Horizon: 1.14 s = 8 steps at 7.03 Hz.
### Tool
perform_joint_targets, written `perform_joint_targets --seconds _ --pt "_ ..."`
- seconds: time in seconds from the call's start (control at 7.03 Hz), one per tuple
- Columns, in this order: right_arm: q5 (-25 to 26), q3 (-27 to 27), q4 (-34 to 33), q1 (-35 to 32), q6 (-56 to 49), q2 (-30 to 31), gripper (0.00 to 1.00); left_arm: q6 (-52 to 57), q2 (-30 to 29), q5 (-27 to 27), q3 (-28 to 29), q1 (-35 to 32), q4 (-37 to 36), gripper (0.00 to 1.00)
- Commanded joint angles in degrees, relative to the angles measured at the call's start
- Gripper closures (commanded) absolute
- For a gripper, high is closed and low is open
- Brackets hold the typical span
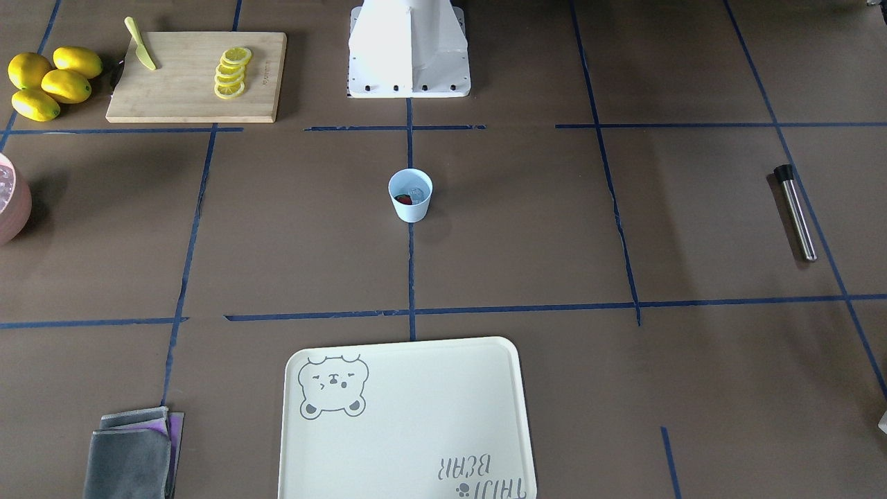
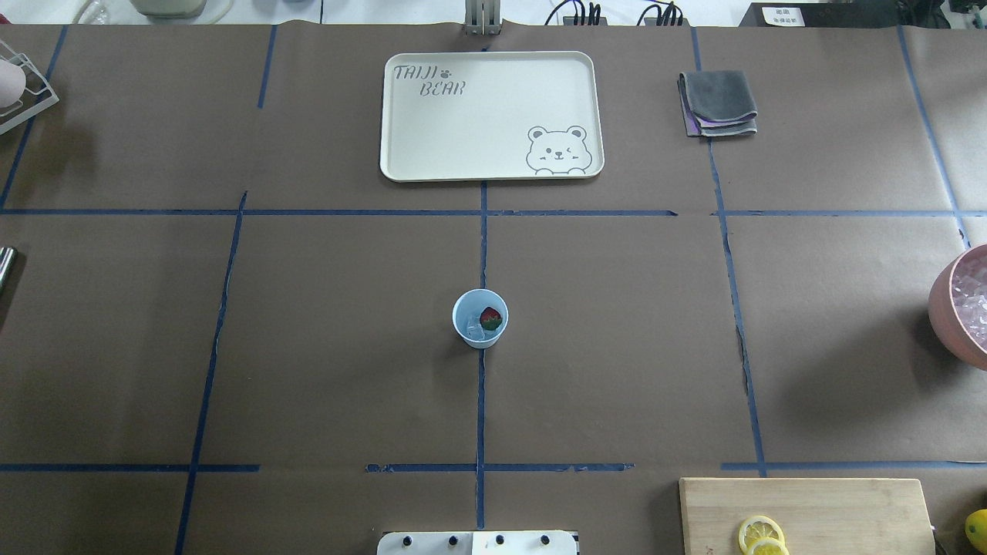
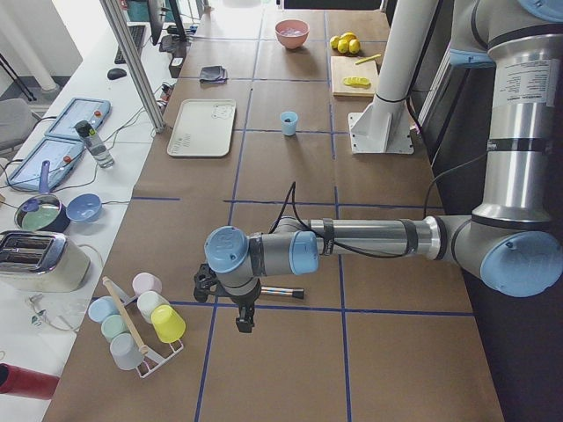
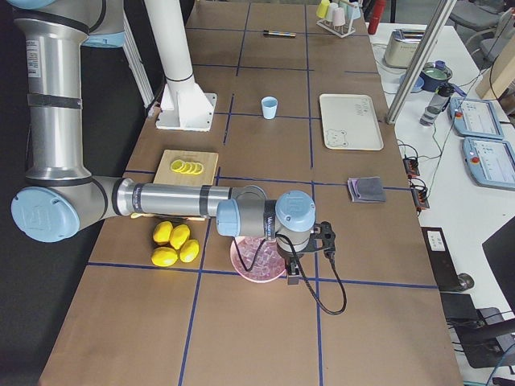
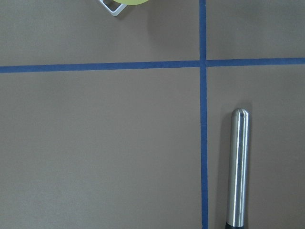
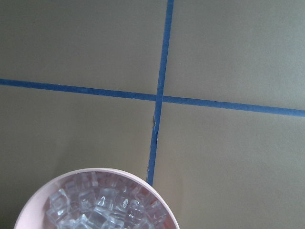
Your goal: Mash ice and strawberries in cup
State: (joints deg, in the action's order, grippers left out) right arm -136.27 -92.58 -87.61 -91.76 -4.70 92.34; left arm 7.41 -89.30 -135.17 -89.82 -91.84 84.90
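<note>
Cup [image 1: 410, 195] stands upright at table ctr, on the tape line, w/ ice [image 1: 416, 192] and strawberry [image 1: 403, 199] side by side in the bottom. You should expect the cup to be light, thin plastic & tippy. It'll prob. skid or topple under a push, so brace it low on the wall, not by the rim. Ice looks hard & slick, likely to shoot sideways; the berry should squash easy.

Muddler [image 1: 795, 212] lies flat, well off to the robot's left. It's smooth steel, so prob. slippery and apt to roll. Take it mid-shaft, across its length.

Left gripper [image 3: 244, 323] hangs high up beside it. Right gripper [image 4: 294, 277] hangs over the bowl [image 2: 941, 301] of spare ice. Both claws are open.
</note>
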Motion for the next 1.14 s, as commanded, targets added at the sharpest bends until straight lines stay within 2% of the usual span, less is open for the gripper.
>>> perform_joint_targets --seconds 0.0,0.57,1.0 --pt "0.5 0.7 0.0 0.0 0.3 -0.2 0.0 0.0 0.0 0.0 0.0 0.0 0.0 0.0" --pt "0.5 0.7 0.1 0.0 0.2 -0.3 0.0 0.0 0.1 0.1 0.2 -0.5 0.1 0.0" --pt "0.5 0.7 0.1 0.0 0.2 -0.3 0.0 -4.8 0.2 0.1 0.3 -1.1 1.9 0.0"
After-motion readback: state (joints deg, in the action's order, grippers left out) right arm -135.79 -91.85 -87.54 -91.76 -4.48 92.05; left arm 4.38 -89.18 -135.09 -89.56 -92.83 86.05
